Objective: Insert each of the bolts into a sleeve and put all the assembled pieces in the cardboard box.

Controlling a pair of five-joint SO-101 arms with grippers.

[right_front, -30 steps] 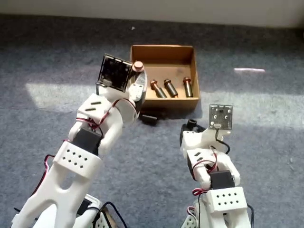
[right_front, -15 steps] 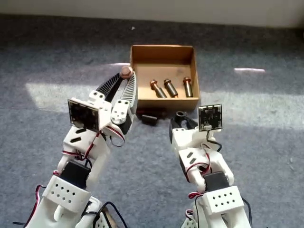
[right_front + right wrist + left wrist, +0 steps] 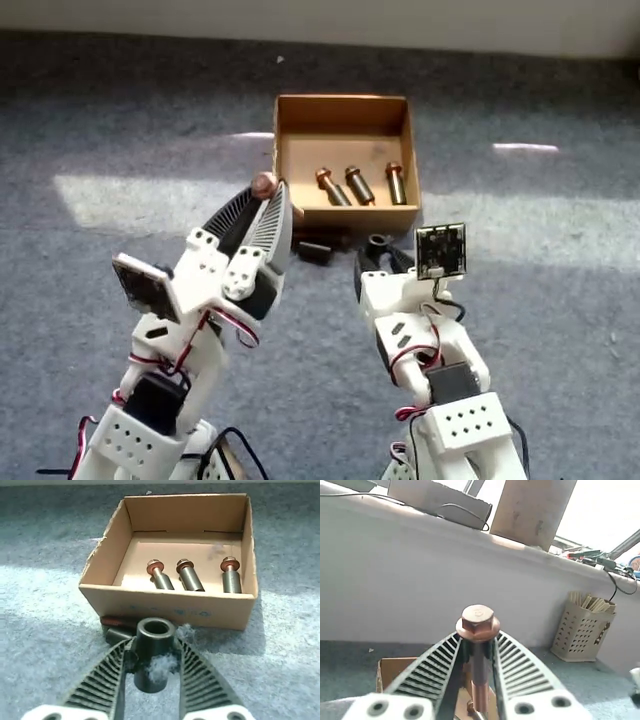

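Note:
My left gripper [image 3: 268, 195] [image 3: 478, 639] is shut on a copper bolt [image 3: 264, 184] [image 3: 478, 622], held head up just off the cardboard box's [image 3: 340, 103] [image 3: 170, 609] near left corner. My right gripper [image 3: 378, 256] [image 3: 153, 647] is shut on a dark sleeve [image 3: 378, 243] [image 3: 154, 630], which stands upright with its hole facing up, just in front of the box. Three assembled pieces [image 3: 358, 184] [image 3: 189, 576] lie side by side inside the box. A loose dark sleeve [image 3: 314, 251] [image 3: 118, 635] and a copper bolt [image 3: 117, 622] lie on the carpet against the box's front wall.
Grey carpet [image 3: 520, 250] covers the floor around the box, with open room to its left and right. A white wall [image 3: 395, 570] runs behind, and a perforated basket [image 3: 582, 630] stands by it.
The left arm has drawn back from over the box's left corner towards its base, carrying the bolt and tilting it upward. The right arm has shifted slightly left with the sleeve.

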